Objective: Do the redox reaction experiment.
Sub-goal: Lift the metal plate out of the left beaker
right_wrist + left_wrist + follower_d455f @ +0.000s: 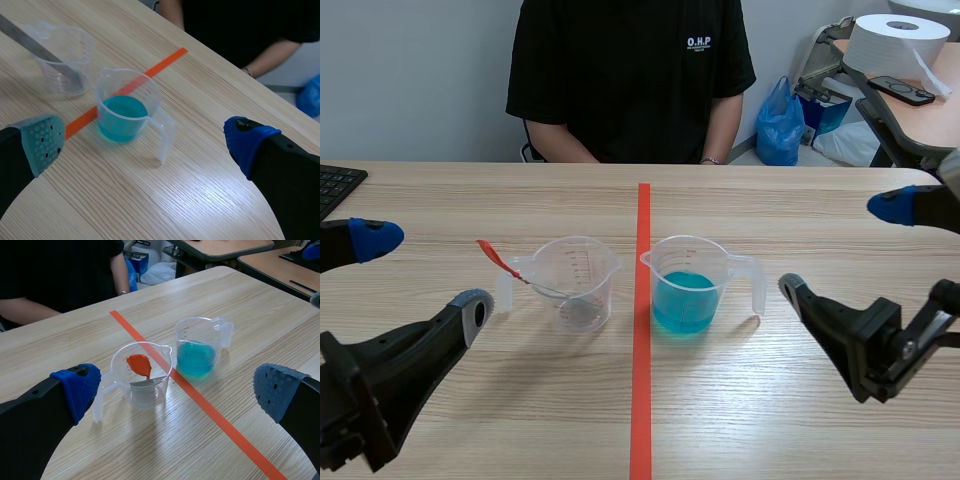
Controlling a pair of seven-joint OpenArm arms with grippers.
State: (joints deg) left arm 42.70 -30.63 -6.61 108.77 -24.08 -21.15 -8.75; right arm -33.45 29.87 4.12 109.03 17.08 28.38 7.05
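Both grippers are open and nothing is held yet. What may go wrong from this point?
1. The spoon leans over the rim of the left cup; lifting it carelessly may tip this light cup.
2. The blue-liquid cup is partly filled; a tilted grip by the right gripper may spill it.

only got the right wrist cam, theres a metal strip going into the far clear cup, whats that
observer: It is a spoon. Its handle ends in an orange-red tip, and its bowl sits down inside the clear cup.
operator: is the left claw on it
observer: No. The left claw is open and holds nothing, and the cup stands ahead of it, between its two fingers.
operator: anything else on that side of the table
observer: Yes, the corner of a black keyboard shows at the table's edge on the left arm's side, beyond the claw.
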